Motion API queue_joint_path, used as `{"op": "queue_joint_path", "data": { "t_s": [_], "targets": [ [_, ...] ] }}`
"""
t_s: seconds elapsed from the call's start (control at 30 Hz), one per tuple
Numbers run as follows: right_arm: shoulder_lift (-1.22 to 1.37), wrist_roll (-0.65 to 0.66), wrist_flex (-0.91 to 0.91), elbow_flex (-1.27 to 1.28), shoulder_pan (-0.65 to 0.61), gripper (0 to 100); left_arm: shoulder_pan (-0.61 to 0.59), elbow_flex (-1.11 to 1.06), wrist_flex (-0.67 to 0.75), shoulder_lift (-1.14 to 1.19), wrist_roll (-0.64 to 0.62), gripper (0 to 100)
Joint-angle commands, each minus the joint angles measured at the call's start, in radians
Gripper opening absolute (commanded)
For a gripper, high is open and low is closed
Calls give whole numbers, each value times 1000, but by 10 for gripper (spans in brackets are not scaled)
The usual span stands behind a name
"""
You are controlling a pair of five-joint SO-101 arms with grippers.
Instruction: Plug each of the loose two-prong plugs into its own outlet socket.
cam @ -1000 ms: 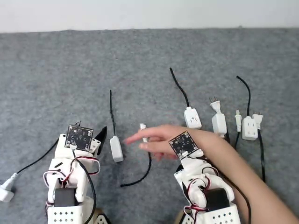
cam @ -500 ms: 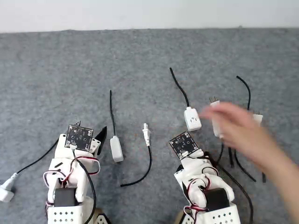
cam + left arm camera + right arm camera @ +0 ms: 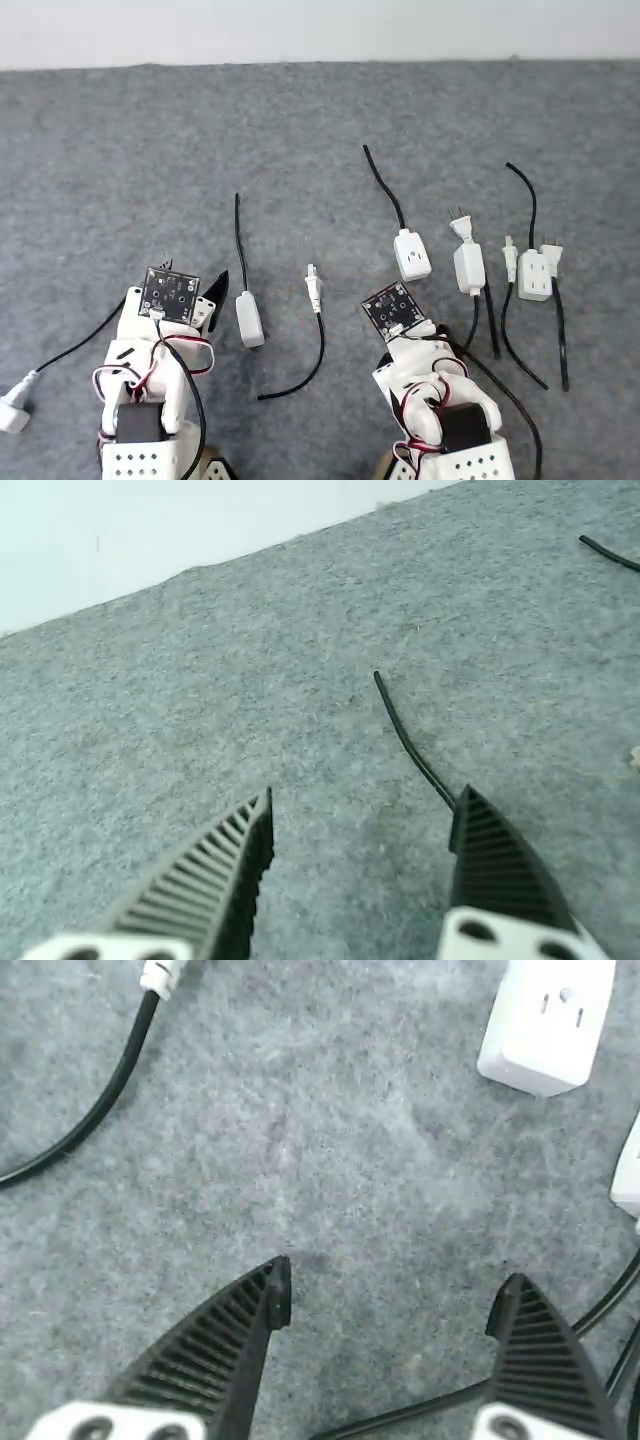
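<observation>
1. The left tool (image 3: 366, 802) has its jaws apart and holds nothing. It hangs over the grey tabletop (image 3: 120, 150), near a white socket (image 3: 250, 318) with a black cord.
2. The right tool (image 3: 398, 1278) also has its jaws apart and holds nothing, near a 2nd socket (image 3: 412, 253).
3. A small plug (image 3: 313, 286) on a black cord lies loose between those 2 sockets, touching neither.
4. Beyond the 2nd socket lie a 3rd socket (image 3: 468, 268) and a 4th socket (image 3: 534, 275). A pronged plug (image 3: 460, 226) sits at the 3rd socket's far end, and a slim plug (image 3: 510, 258) lies between the 3rd and 4th sockets.
</observation>
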State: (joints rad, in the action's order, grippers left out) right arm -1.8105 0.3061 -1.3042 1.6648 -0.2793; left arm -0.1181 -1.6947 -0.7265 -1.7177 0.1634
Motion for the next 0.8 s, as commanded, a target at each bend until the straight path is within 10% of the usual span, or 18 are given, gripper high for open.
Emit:
{"op": "queue_joint_path", "data": {
  "t_s": [0.0,0.33,0.53,0.77],
  "targets": [
    [-5,-3,-7,20,1,311,-2,8,25,8,-6,280],
    [-5,-8,22,20,2,311,-35,102,-132,6,-6,273],
    [-5,-2,71,20,8,311,-63,176,-189,6,-8,51],
    [-5,-2,282,11,282,311,-63,315,-315,6,-8,31]
  ]
}}
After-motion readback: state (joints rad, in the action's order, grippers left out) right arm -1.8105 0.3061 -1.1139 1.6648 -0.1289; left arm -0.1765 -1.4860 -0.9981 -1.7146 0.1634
